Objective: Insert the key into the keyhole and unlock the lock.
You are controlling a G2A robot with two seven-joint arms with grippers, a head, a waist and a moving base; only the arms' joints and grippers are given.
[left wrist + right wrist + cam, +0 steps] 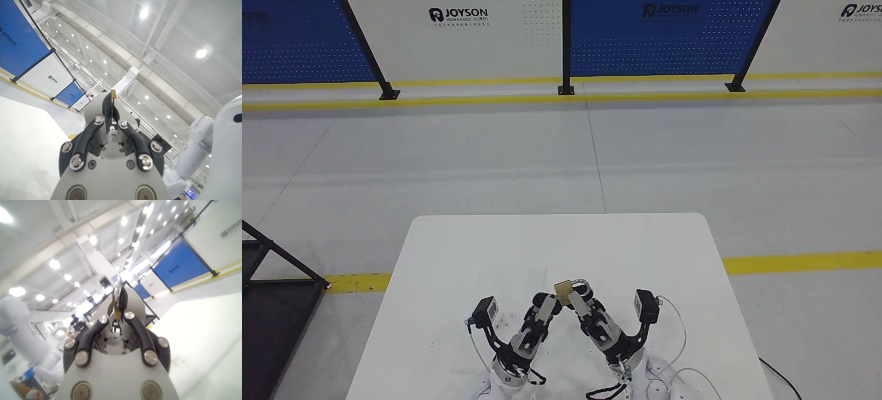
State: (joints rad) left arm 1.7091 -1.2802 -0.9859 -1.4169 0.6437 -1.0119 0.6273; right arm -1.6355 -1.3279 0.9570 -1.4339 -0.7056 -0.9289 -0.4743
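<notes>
Both arms stand near the front edge of the white table [542, 240], wrists tilted upward and tips close together. My left gripper [554, 298] is shut on the brass key [564, 290]. In the left wrist view only a brass corner of the key [113, 93] sticks out past the closed gripper [111, 100]. My right gripper [584, 297] is shut on the small brass padlock, right beside the key. In the right wrist view the padlock's silver shackle [118, 286] projects beyond the closed gripper [119, 292], with a brass-coloured part lower between the pads. Whether key and padlock touch is unclear.
The tabletop stretches away bare beyond the grippers toward its far edge. A black metal frame [272, 270] stands off the table's left side. Blue and white barrier panels [662, 30] and yellow floor lines lie well beyond the table.
</notes>
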